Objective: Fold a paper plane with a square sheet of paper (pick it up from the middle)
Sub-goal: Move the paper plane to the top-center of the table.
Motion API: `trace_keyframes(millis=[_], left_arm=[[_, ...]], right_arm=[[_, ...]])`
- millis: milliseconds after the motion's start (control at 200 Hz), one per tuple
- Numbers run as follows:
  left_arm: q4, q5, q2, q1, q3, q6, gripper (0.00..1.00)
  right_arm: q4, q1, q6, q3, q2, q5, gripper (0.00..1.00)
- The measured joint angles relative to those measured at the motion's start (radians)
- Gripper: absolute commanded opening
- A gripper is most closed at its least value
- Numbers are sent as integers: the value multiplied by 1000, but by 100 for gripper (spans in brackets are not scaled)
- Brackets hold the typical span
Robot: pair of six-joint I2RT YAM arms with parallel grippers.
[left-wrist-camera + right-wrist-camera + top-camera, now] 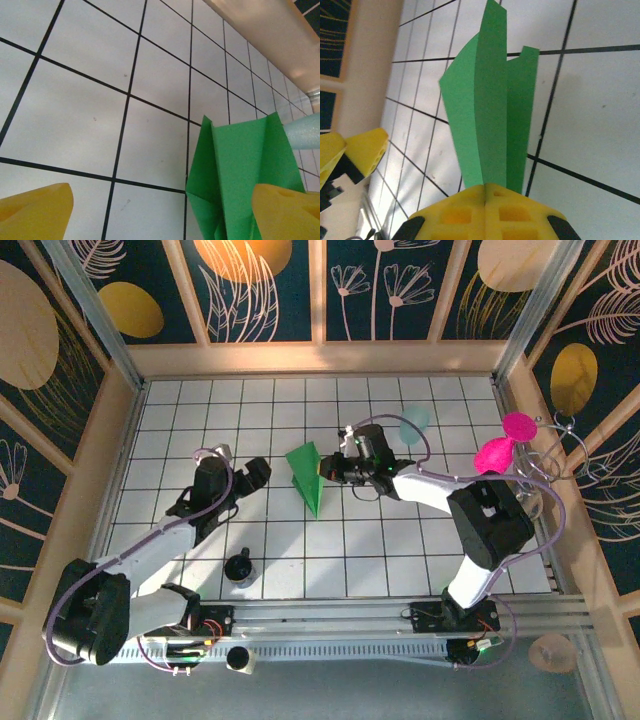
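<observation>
Centre frame, a thin green paper plane [308,478], a narrow creased dart, is held above a white gridded table [190,410]. The right gripper [327,468] clamps its fold. The left gripper [257,476] holds its yellow fingers [35,212] wide apart.

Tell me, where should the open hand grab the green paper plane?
The paper plane is a thin stack of folded layers, and the right hand is shut on its right side. So the open left hand should probably come from the left and pinch flat across the layers on the free side, squeezing them together rather than poking an edge.
</observation>
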Motion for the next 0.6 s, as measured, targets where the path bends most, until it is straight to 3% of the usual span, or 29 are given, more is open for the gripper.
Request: trace_keyframes(millis=[270, 395, 601], left_arm=[[97, 209, 163, 1, -5, -55, 67], [163, 307, 266, -8, -4, -85, 65], [209, 370, 377, -57, 28, -121, 55]], right_arm=[[185, -35, 72, -113, 37, -112, 0], [234, -56, 97, -160, 56, -139, 0], [293, -92, 127, -208, 64, -146, 0]])
